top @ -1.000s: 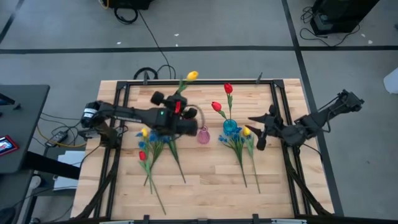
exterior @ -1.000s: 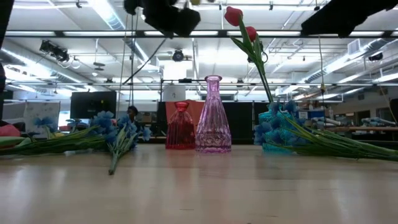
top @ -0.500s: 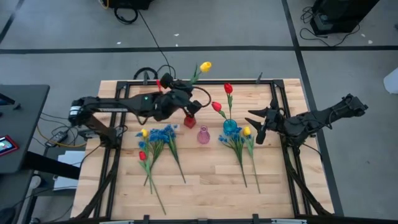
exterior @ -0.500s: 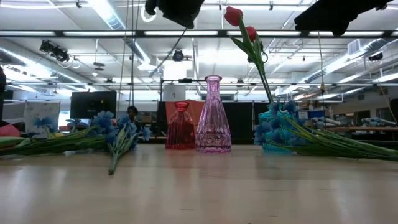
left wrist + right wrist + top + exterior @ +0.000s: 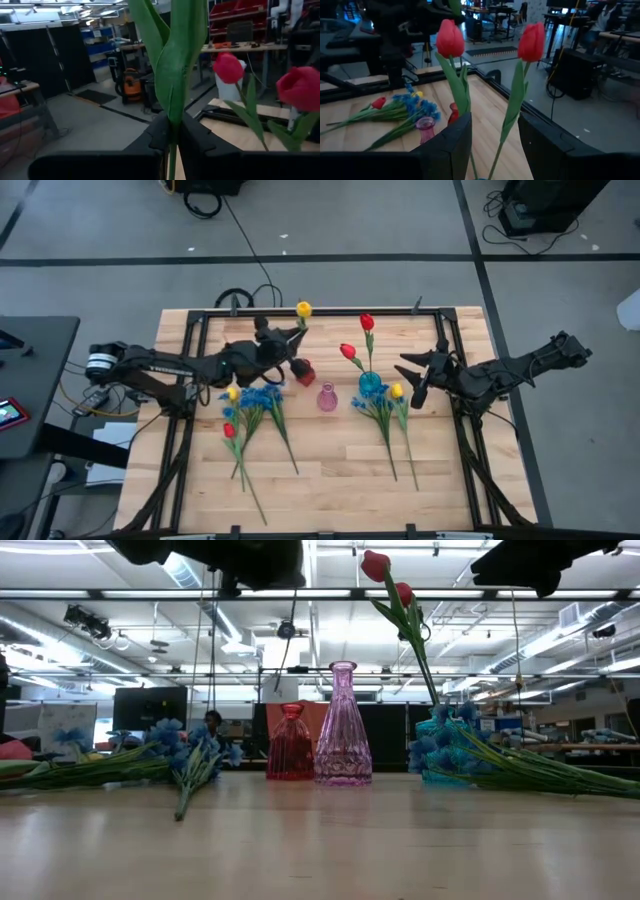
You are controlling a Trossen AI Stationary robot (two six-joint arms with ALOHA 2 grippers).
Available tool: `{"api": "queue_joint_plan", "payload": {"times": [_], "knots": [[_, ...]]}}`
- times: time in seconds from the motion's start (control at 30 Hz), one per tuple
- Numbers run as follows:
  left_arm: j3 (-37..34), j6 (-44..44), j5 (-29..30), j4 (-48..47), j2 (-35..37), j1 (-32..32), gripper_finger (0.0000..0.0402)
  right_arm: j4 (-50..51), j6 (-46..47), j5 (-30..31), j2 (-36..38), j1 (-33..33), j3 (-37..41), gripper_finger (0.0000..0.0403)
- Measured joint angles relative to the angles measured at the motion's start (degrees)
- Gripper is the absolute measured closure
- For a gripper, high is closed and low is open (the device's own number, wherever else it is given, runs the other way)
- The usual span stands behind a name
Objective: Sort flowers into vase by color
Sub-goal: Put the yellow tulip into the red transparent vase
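Table point(image 5: 330, 470) of pale wood, strewn with loose flowers point(image 5: 250, 415) left and right. Left gripper point(image 5: 283, 346) raised behind red vase point(image 5: 304, 371), fingers point(image 5: 195, 137) pinched tight on stem of yellow tulip point(image 5: 303, 309). Right gripper point(image 5: 412, 385) beside blue vase point(image 5: 370, 385) holding two red tulips point(image 5: 366, 322), fingers point(image 5: 452, 140) parted, holding nothing. Pink vase point(image 5: 327, 397) between.

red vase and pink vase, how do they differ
In the low view the red vase is shorter and squatter; the pink vase stands taller with a long slim neck. The red vase is deep red, the pink vase a pale violet-pink. Both are ribbed glass, upright, side by side, and hold no flowers.
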State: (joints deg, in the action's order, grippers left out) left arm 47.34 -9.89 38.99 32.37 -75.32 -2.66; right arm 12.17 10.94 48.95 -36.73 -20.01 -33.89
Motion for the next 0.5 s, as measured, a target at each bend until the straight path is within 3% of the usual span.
{"api": "queue_joint_plan", "payload": {"times": [0.5], "knots": [[-2.32,10.99,-0.71,3.90,0.02,-0.02,0.0365,-0.29,0.98,2.03,-0.76,0.72,0.02,0.0230]]}}
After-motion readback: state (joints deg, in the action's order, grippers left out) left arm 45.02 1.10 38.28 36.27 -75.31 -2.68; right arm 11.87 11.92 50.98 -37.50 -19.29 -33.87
